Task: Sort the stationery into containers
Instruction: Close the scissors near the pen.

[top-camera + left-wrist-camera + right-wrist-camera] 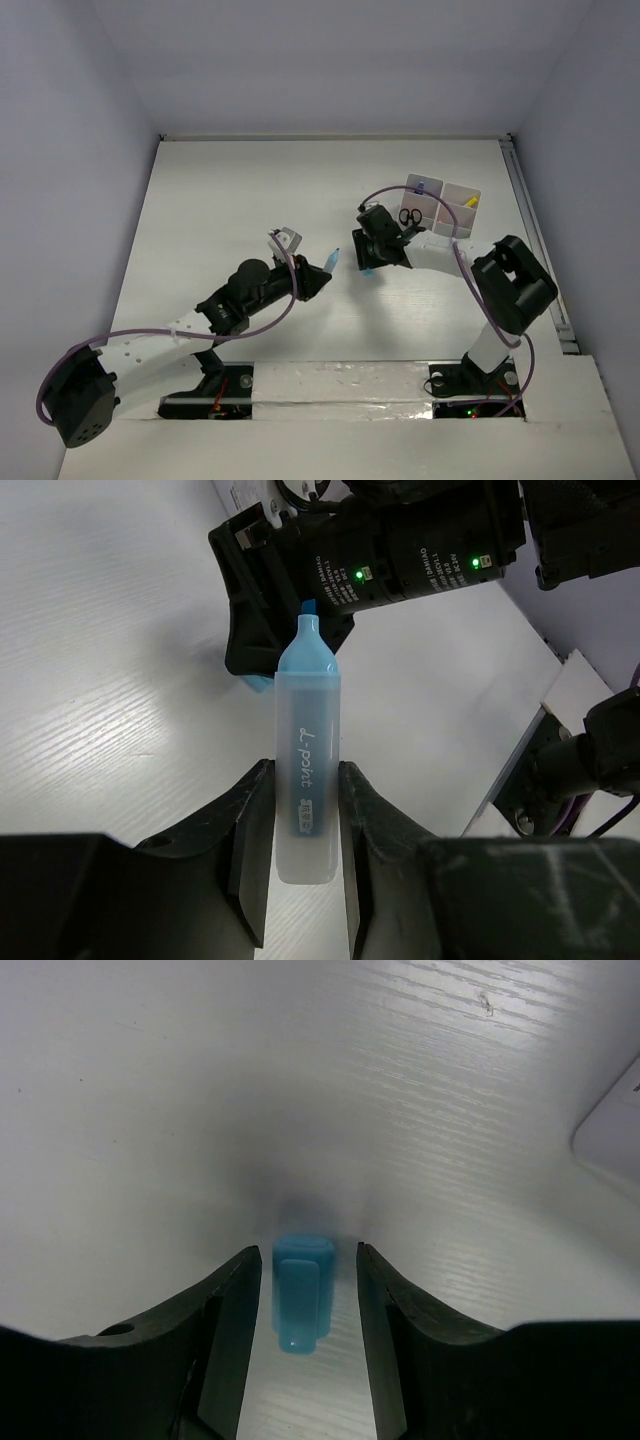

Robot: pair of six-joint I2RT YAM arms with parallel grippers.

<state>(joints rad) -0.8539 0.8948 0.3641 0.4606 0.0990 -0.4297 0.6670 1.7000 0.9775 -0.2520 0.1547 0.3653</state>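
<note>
Left claw (pixel 303 770): clenched on the blue highlighter (pixel 306 705), with both fingers (pixel 250 825) pressed against its lower barrel.
Blue highlighter: uncapped, with its chisel tip pointing to 12 o'clock in the left wrist view, toward the right arm's wrist.
Right claw (pixel 306 1255): released and low over the table (pixel 230 200), straddling the blue cap (pixel 300 1305) with a thin gap on each side.
Blue cap: on the table between those fingers (pixel 225 1345), at about 4 o'clock from the highlighter's tip in the top view.
Containers (pixel 455 190): white divided boxes at 2 o'clock from the right claw.
Scissors (pixel 410 216): black-handled, in the left compartment.
Yellow piece (pixel 470 202): in the right compartment, at 3 o'clock from the scissors.
</note>
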